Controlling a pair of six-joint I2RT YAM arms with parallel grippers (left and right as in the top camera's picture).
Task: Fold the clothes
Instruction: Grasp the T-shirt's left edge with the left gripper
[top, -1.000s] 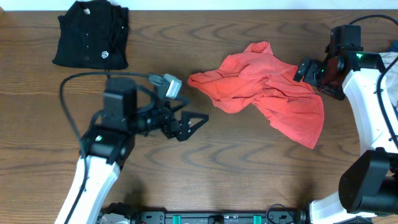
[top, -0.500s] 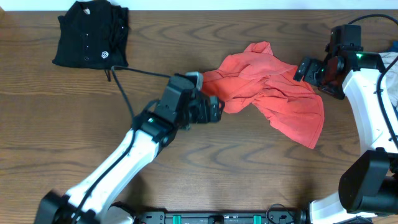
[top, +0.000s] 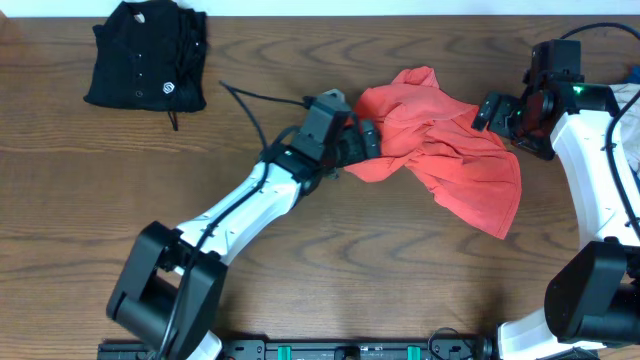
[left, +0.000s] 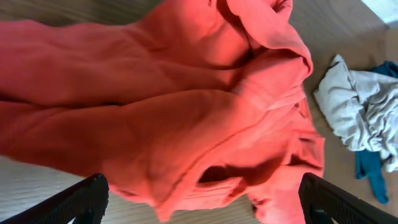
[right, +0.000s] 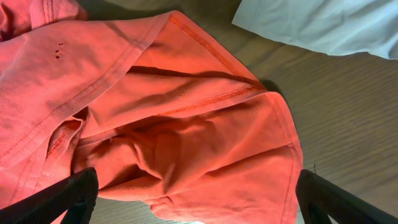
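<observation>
Red-orange crumpled fabric T-shirt (top: 440, 165) wants flattening first: left claw (top: 366, 140) (spread wide, empty, like right claw (top: 492, 110)) should pinch a single hem edge.

Crumpled red-orange T-shirt (top: 450, 160) lies mid-table; folded black shirt (top: 145, 55) far-left corner.
</observation>
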